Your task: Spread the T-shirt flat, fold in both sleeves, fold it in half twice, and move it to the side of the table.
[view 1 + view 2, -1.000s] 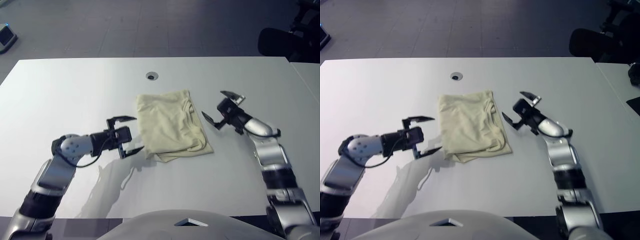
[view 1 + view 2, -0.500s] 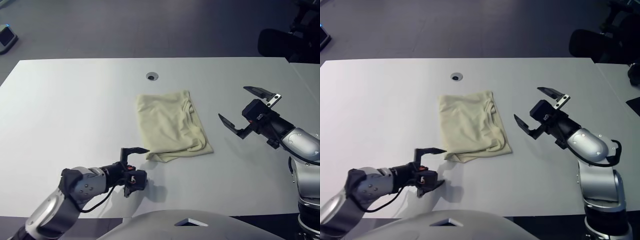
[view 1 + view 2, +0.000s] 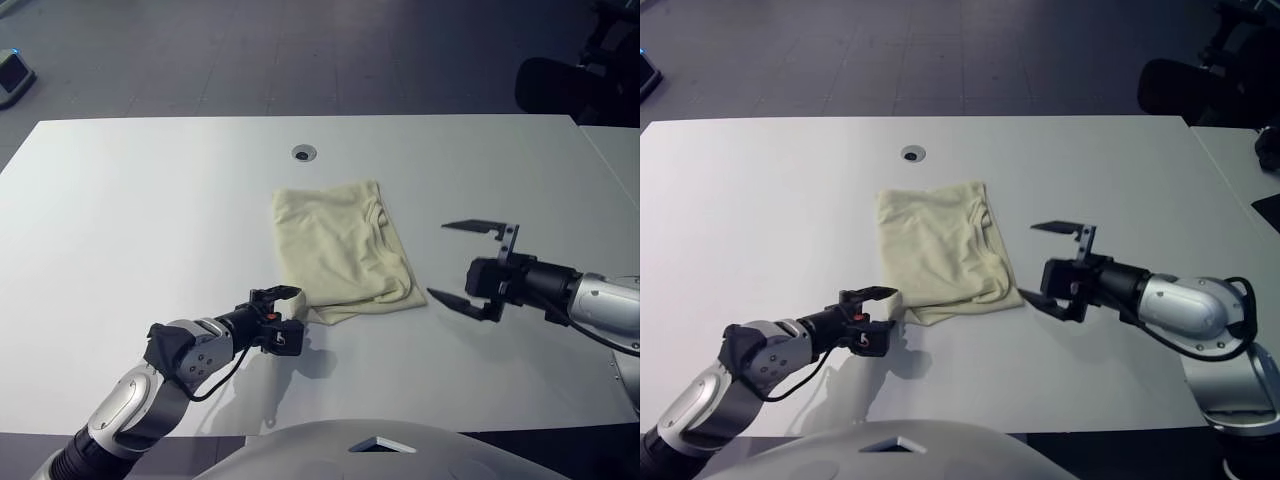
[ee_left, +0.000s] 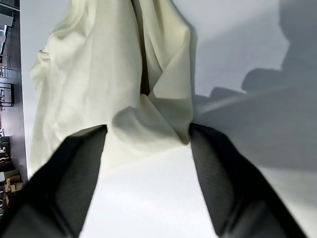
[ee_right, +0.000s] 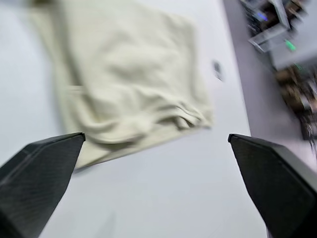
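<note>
Both nearer T-shirt [image 3: 340, 245]: left pincer [image 3: 290, 318], right pincer [image 3: 438, 260].

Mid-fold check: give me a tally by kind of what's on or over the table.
T-shirt, pale yellow, folded: 1
Grippers, the left gripper and the right gripper, both open: 2
Cable hole in the tabletop: 1
Total: 4

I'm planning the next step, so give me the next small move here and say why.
Probably close the left gripper on the near left corner of the T-shirt: its open fingers sit either side of that corner, cloth between them. The right gripper, also open, hangs apart from the shirt's right edge, so it cannot grasp yet.
</note>
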Tool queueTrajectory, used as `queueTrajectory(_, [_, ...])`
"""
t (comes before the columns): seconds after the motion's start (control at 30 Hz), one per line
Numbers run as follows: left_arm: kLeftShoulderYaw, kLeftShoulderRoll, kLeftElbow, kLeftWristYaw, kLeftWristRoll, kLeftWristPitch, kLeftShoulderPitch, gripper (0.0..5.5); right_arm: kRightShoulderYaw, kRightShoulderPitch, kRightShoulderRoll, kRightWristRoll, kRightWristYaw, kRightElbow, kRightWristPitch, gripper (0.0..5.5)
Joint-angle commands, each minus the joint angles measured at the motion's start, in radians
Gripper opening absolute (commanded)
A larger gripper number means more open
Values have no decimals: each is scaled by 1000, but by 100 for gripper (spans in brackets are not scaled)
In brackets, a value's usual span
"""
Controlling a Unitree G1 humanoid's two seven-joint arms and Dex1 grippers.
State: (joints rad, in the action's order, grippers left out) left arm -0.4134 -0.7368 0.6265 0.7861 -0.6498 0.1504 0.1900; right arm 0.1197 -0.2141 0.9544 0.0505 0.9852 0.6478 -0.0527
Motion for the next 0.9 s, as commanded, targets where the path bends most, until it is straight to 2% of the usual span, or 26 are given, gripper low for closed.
queueTrajectory(0.03, [-44, 16, -56, 34, -41, 21, 8, 211, -32, -38, 55, 70, 18, -63, 163, 540])
queueTrajectory(0.4, [-62, 11, -74, 72, -8, -24, -11, 14, -231, 51, 18, 353, -125, -315, 510, 540])
queueTrajectory(0.63, [-52, -17, -94, 104, 48, -86, -34, 8, -339, 136, -44, 486, -245, -451, 609, 540])
queueTrajectory(0.9, [-39, -52, -118, 130, 98, -147, -60, 8, -398, 191, -49, 534, -315, -540, 667, 401])
